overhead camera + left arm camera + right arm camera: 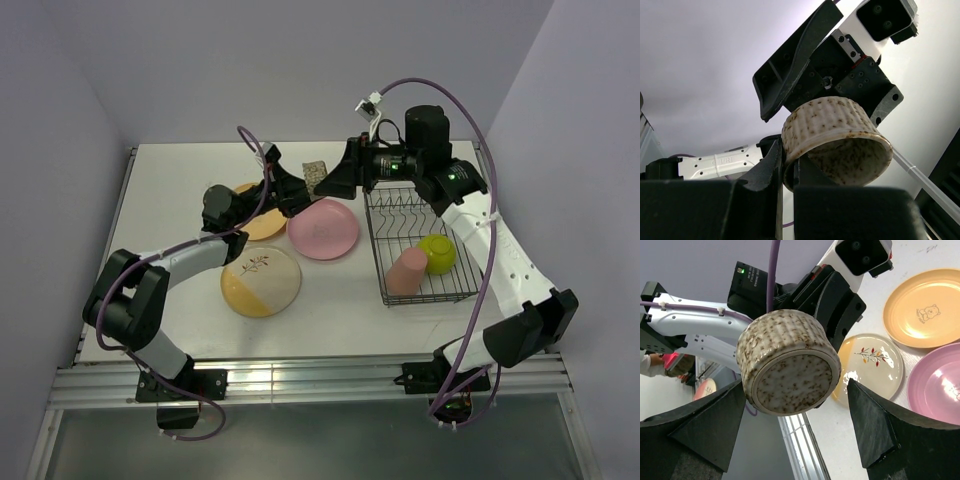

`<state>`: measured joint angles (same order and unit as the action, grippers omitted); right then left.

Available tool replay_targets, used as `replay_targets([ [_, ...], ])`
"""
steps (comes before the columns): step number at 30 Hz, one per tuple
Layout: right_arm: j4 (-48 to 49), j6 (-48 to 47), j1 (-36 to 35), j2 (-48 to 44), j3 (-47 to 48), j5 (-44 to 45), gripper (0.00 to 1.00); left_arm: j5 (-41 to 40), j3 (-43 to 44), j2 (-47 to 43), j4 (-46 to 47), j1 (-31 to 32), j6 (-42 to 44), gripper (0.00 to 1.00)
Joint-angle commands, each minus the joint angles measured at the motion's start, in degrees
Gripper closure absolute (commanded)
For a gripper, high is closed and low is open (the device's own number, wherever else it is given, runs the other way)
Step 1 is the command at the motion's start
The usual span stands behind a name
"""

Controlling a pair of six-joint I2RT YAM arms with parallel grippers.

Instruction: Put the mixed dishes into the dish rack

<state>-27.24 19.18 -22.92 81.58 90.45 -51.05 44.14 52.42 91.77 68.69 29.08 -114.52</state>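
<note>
Top external: shows the small speckled grey bowl [316,172] raised off the table [180,180], beyond the pink plate [323,228] and just beside the far-left corner of the dish rack [400,215]. Places the left gripper [298,192] and right gripper [332,183] on opposite sides of it, probably for an arm-to-arm transfer toward the rack side. Finds the pink cup [407,270] and lime-green bowl [438,253] already inside the dark wire rack. Lists the orange plate [262,225], pink plate and cream-and-yellow plate [261,281] flat on the table, not yet loaded. Left wrist: confirms the left jaws clamped on the bowl wall, one finger inside and one outside, leaving the base and most of the outer wall free for a second grasp. Reveals a round, straight-sided form, ribbed and brown-flecked, apparently glazed ceramic. Right wrist: presents the flat circular base toward the camera, centred between the right fingers [700,425], spread wide apart and clear of the bowl. Shows smooth, glossy plates below, with a twig motif on the cream one and a small animal print on the orange.
</note>
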Motion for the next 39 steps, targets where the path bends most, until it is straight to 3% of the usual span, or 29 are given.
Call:
replay_targets([
  [1, -1.76, -1.43, 0.86, -0.54, -0.88, 3.33, 0.13, 0.60, 3.65, -2.91, 20.26, 1.42, -30.15, 1.00],
  [10, 16.95, 11.83, 2.61, 1.64, -3.89, -11.95, 0.14, -1.25, 4.09, -2.29, 21.92, 2.38, -31.29, 1.00],
  [16, 23.37, 16.94, 2.88, 3.06, -3.18, -14.17, 0.15, -1.34, 3.13, -2.73, 22.28, 2.38, -32.08, 1.00],
  [28, 16.09, 10.53, 3.40, 2.09, -1.33, -7.32, 0.18, -1.51, 3.21, -2.47, 22.37, 2.56, -32.08, 1.00],
  [39, 24.95, 15.96, 3.49, 2.53, -2.56, -9.24, 0.13, -1.60, 2.86, -2.73, 22.72, 2.91, -32.26, 1.00],
])
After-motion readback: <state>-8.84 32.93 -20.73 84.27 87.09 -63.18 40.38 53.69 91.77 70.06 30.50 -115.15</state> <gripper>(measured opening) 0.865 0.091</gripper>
